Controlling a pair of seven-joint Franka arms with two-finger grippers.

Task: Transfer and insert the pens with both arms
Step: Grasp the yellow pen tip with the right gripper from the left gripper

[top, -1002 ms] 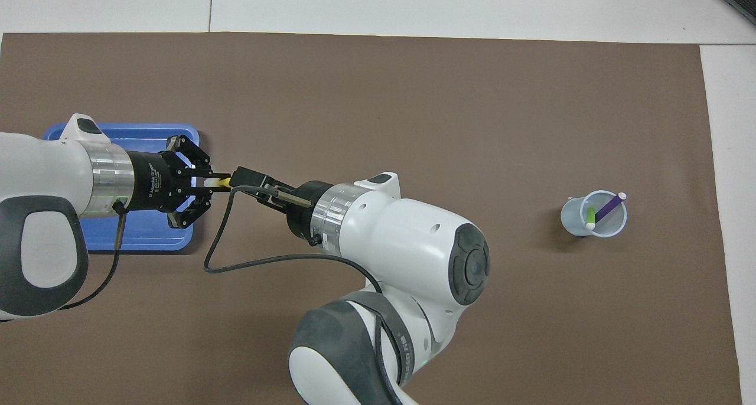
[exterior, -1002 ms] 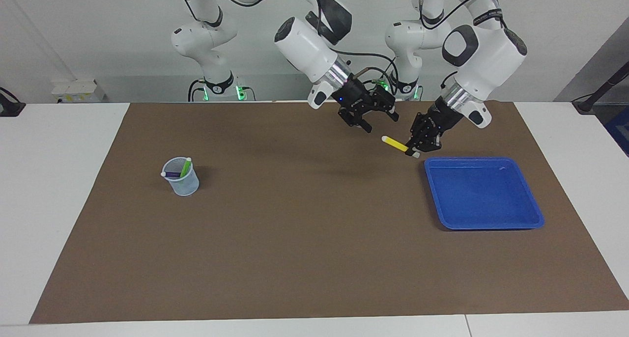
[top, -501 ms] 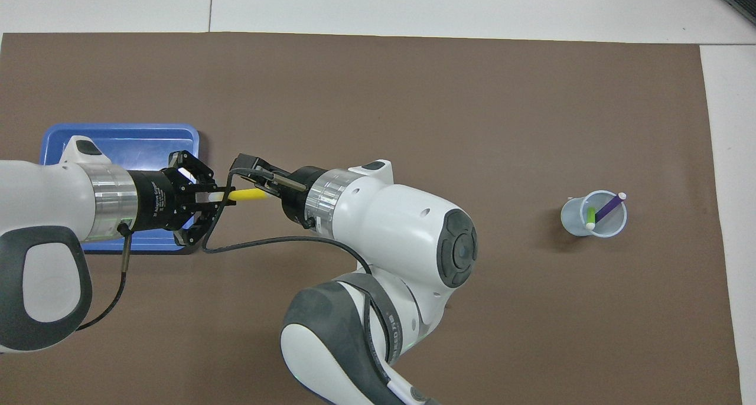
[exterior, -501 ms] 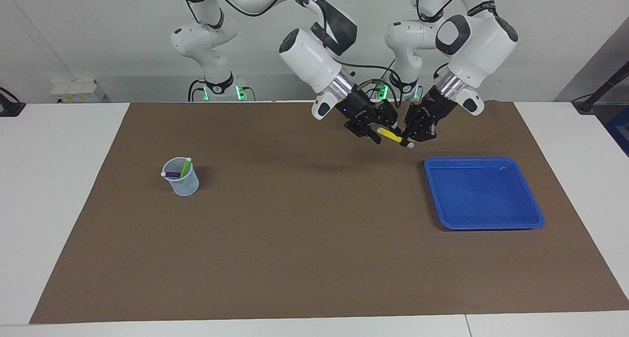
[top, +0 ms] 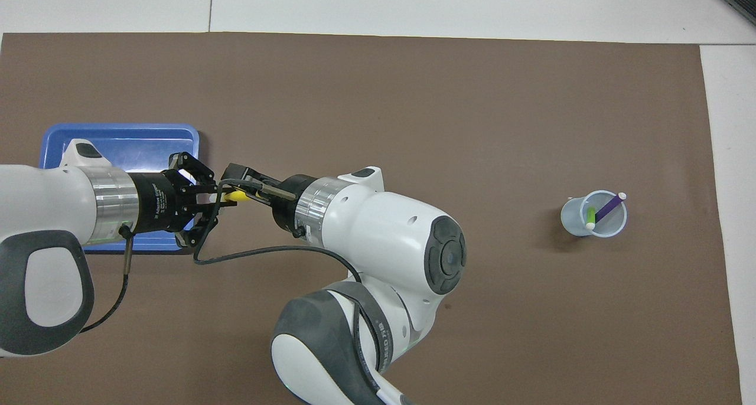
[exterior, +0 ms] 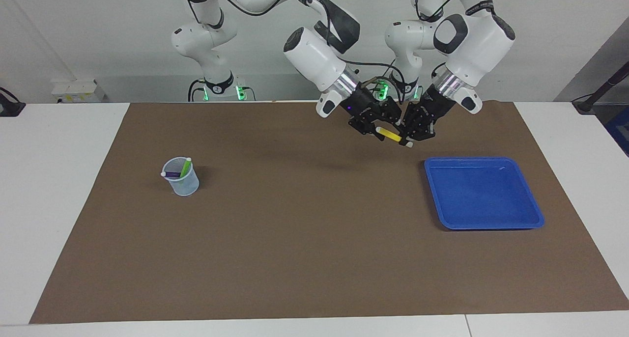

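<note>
Both grippers meet in mid-air over the brown mat [exterior: 304,238], and the yellow pen [exterior: 390,135] bridges them, tilted, its pale cap end low. The left gripper [exterior: 413,133] has its jaws clamped on the cap end of that pen. The right gripper [exterior: 377,129] sits around the pen's other end; its fingers are still part open, not yet closed on the barrel.

In the overhead view the blue tray [top: 124,134] lies at about nine o'clock, partly under the left arm's wrist, with nothing showing on its bare floor. The pen [top: 237,196] hangs over the mat just beside the tray's edge, toward the middle of the table. A black cable [top: 266,252] loops from the right wrist over the handover spot, close above the pen.

Over at three o'clock in that view, well apart from the grippers, stands the pale mesh cup [top: 593,215]. The purple pen [top: 608,206] and the green pen [top: 590,216] lean inside it, caps up. The bulky right forearm [top: 401,245] lies across the mat between the handover and the cup.
</note>
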